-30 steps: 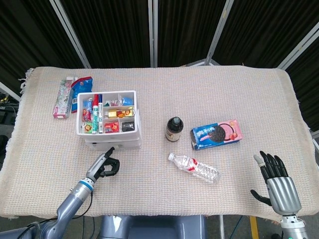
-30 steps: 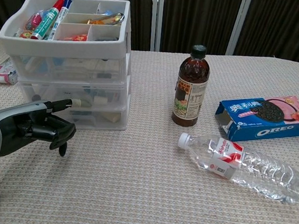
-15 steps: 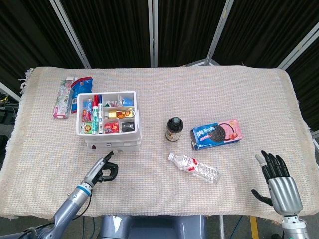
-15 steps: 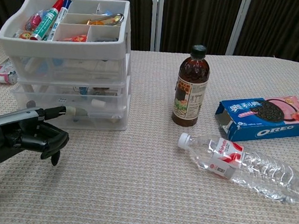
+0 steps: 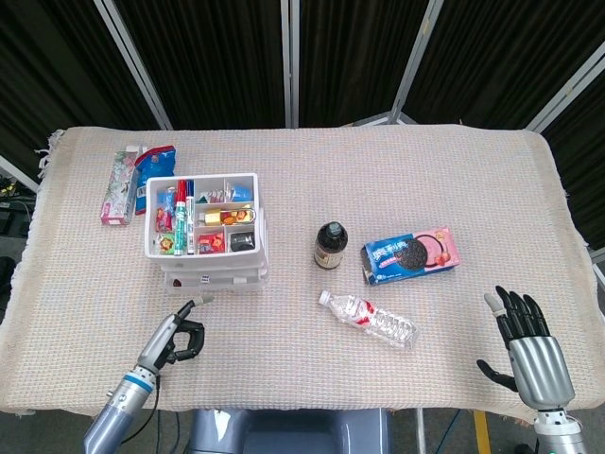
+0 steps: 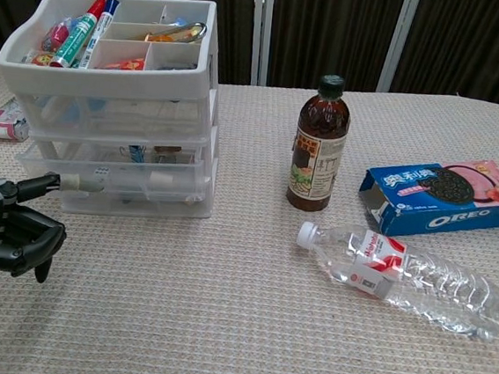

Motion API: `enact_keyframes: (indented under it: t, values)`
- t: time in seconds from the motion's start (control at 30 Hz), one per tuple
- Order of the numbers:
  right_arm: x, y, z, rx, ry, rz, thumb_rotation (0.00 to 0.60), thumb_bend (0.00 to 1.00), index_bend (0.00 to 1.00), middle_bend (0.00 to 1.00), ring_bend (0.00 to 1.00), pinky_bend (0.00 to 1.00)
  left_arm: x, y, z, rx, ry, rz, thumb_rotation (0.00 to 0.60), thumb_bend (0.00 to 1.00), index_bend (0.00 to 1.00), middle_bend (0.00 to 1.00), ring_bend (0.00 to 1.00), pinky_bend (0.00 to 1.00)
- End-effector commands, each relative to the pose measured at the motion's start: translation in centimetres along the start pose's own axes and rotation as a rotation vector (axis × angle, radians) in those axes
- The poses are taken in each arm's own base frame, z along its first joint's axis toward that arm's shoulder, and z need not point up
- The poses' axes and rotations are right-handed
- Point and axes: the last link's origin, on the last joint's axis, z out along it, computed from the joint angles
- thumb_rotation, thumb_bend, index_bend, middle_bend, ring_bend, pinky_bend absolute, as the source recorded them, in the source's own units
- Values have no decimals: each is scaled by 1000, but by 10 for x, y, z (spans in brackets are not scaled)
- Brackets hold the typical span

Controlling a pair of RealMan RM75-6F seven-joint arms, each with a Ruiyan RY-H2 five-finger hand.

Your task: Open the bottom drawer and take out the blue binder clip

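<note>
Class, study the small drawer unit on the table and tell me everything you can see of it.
The drawer unit is white plastic with see-through drawers stacked under an open, divided top tray holding markers and small colourful items. It stands upright on the woven cloth, at its left side. The bottom drawer juts forward slightly, small items showing dimly inside. The left robot hand reaches one extended finger to its front; contact is unclear.

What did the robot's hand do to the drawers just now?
The left hand drew back toward the robot, one finger hooked on the bottom drawer, sliding it out a little. The right hand stayed open near the table's edge. The bottles, cookie box and top tray did not move.
</note>
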Motion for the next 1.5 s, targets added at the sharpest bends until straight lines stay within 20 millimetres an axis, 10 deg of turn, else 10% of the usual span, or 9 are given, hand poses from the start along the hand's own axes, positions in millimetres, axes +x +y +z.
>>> enact_keyframes:
  t: [0.03,0.6,1.5]
  values:
    - [0,0,0,0,1,1,600,0,0,0,0,0,5,4,-21,-76,56,153,600,658,156,775,763,579]
    - [0,-1,-1,2,7,-2,600,0,0,0,0,0,39,43,-30,-27,226,692,600,659,170,872,839,630]
    - [-2,-2,-1,4,-1,-7,600,0,0,0,0,0,44,37,5,161,128,765,600,666,159,891,853,649]
